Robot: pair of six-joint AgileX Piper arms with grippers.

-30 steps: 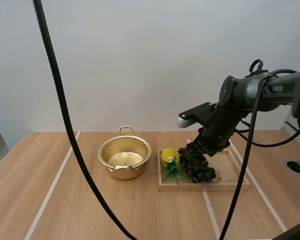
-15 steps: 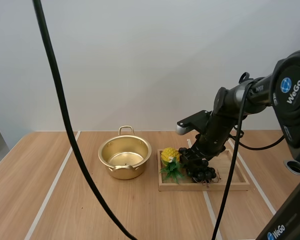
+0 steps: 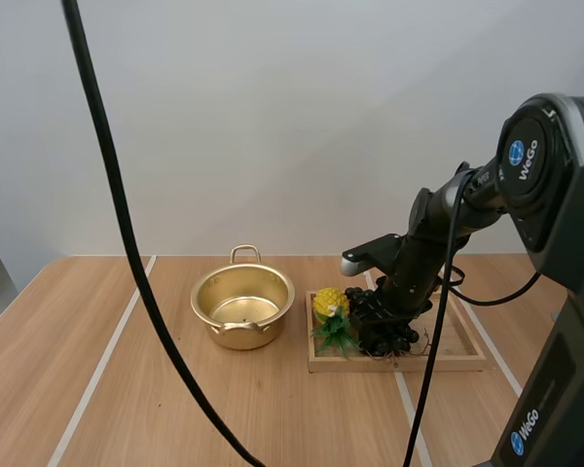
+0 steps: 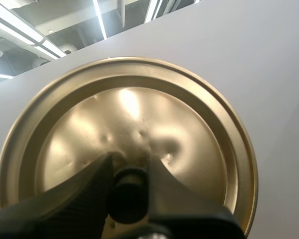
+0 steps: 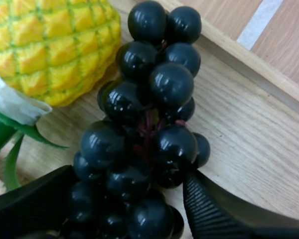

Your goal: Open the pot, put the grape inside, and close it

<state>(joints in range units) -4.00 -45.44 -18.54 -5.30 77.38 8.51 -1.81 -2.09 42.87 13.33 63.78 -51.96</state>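
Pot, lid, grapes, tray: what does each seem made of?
Pot: gold-toned metal, shiny, with reflections inside.
Lid: same brassy metal, dimpled sheen.
Grapes: glossy black, likely plastic, with hard highlights.
Tray: pale, unfinished-looking wood with visible grain.

The right arm [image 3: 438, 229] is matte black, built of rounded tubular links. Its broad housing [image 3: 555, 195] at three o'clock in the high view bears a round blue badge [image 3: 517, 153] and white "WeGo" lettering. The right gripper [image 5: 129, 177] has black fingers [image 5: 204, 211] – finely ribbed inside.

The round grape bunch [image 5: 139, 139] is glossy black, the diamond-gridded pineapple [image 5: 50, 45] yellow with green leaves, the metal pot [image 3: 236, 334] gold.
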